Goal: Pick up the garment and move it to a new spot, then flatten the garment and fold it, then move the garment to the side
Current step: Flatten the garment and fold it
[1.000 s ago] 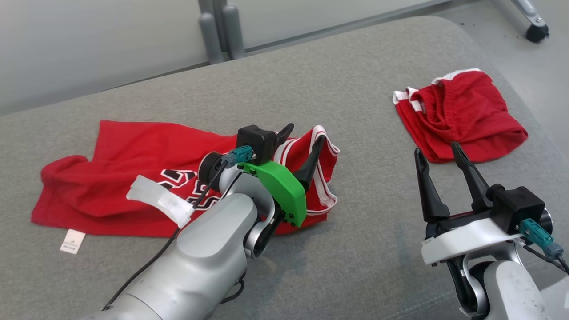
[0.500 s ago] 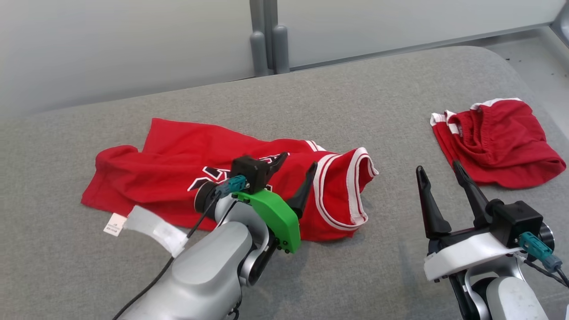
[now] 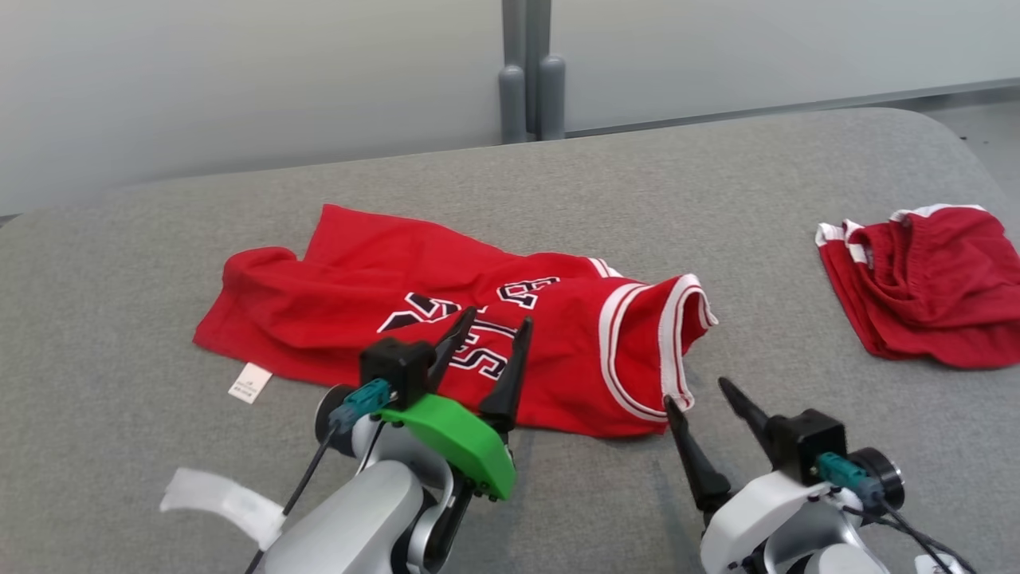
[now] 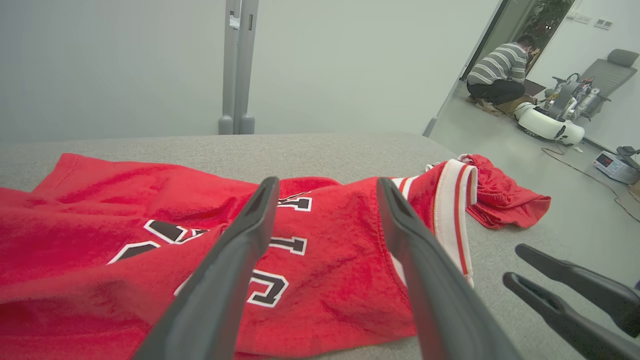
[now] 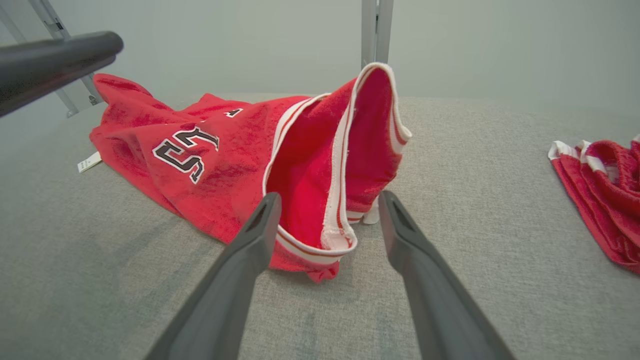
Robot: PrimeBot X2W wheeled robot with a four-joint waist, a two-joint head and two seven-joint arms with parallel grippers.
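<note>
Jersey, red, lettered: lies rumpled mid-cushion. Left gripper: jaws wide, empty, at its near edge. Right gripper: jaws wide, empty, beside the striped armhole (layers probably doubled). Risk: pinching one layer only, or dragging cloth toward the second red garment.

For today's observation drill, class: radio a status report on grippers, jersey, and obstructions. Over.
Left gripper open, over jersey. Right gripper open, beside its striped opening. Garment crumpled, not folded. Red shorts lie apart, far right.
</note>
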